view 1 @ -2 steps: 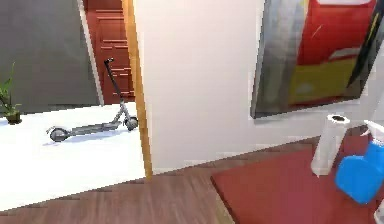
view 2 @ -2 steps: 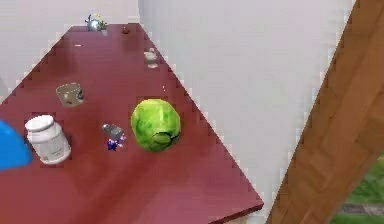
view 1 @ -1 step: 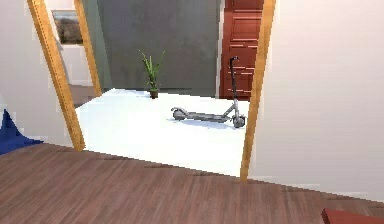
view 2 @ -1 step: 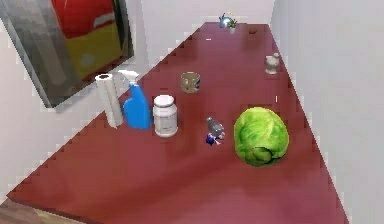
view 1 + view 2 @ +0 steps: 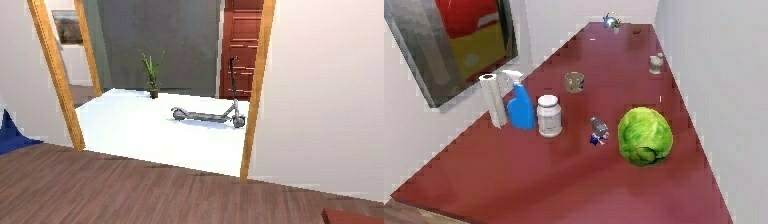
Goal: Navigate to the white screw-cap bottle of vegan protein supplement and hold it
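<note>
The bottle point(image 5: 549, 113) stands upright on the dark red counter point(image 5: 584, 185), in the arm side view's left half. It is just right of a blue sprayer point(image 5: 519, 103), so close that I cannot tell whether the two touch.

I judge it to be a rigid plastic tub, light to middling in weight depending on how full it is, which I cannot see. Its walls look smooth and round, so it could slip or turn in a loose hold. A knock should not break it, but it could tip and roll. I would take it across the body, below the white cap, coming in from its free right side, away from the sprayer.

How the gripper's fingers stand I cannot tell.

A paper roll point(image 5: 492, 98) stands left of the sprayer. Near the bottle's right lies a small bluish thing point(image 5: 597, 131) that I cannot identify, and past it a green cabbage point(image 5: 646, 136). Farther out are a jar point(image 5: 575, 81), a cup point(image 5: 656, 63) and a metallic thing point(image 5: 612, 21) too small to name. The framed picture point(image 5: 459, 40) on the wall is cut off at the top.

The forward view looks through a doorway at a scooter point(image 5: 210, 113) and a plant point(image 5: 152, 75).
</note>
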Available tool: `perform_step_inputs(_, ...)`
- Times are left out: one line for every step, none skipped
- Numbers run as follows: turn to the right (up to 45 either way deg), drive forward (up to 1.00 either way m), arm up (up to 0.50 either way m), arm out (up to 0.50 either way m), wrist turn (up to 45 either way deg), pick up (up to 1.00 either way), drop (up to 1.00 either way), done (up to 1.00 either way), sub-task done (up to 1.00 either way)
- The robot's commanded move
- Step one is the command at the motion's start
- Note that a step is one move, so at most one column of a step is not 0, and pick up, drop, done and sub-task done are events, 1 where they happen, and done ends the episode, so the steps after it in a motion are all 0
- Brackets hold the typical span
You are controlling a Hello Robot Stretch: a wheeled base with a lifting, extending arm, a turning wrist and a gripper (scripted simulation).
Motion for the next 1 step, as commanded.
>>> perform_step_inputs(0.0, 0.0, 0.38, 0.0, 0.0, 0.0, 0.0, 0.0, 0.0)
